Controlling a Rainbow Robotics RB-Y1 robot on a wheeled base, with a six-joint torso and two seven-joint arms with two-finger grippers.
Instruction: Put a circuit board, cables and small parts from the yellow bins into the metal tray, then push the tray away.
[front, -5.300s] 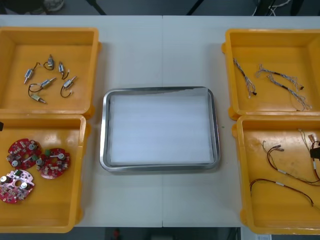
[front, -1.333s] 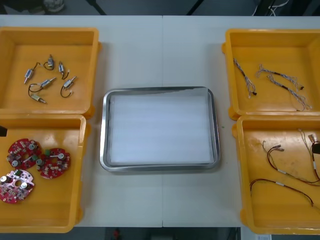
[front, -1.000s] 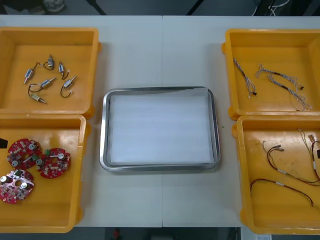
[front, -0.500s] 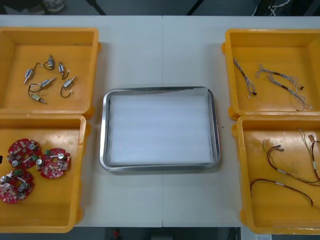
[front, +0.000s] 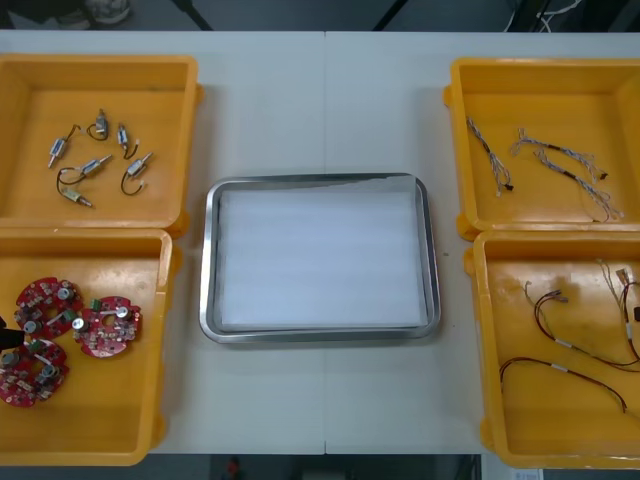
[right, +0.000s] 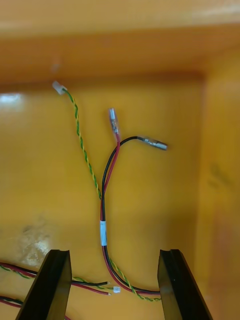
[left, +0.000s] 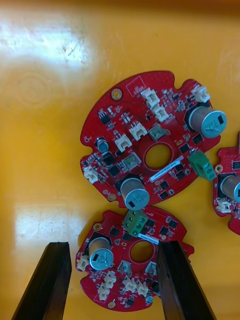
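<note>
Three round red circuit boards lie in the near left yellow bin (front: 120, 410). My left gripper (left: 112, 246) hangs open just above them; its fingers straddle the nearest board (left: 131, 260), (front: 26, 370), with a second board (left: 150, 140) beyond the fingertips. My right gripper (right: 114, 252) is open over the near right yellow bin (front: 540, 420). A red and black cable (right: 103, 232) runs between its fingers, beside a twisted green and yellow cable (right: 82, 145). The metal tray (front: 208, 260), white inside, sits at the table's middle with nothing in it.
Several small metal parts (front: 95, 160) lie in the far left bin. Thin twisted cables (front: 545, 160) lie in the far right bin. More long cables (front: 570, 350) sprawl across the near right bin. Bare table surrounds the tray.
At the front view's left edge, the left gripper's dark tip has slid toward the near side, ending over the nearest board. The right gripper's dark tip just shows at the right edge.
</note>
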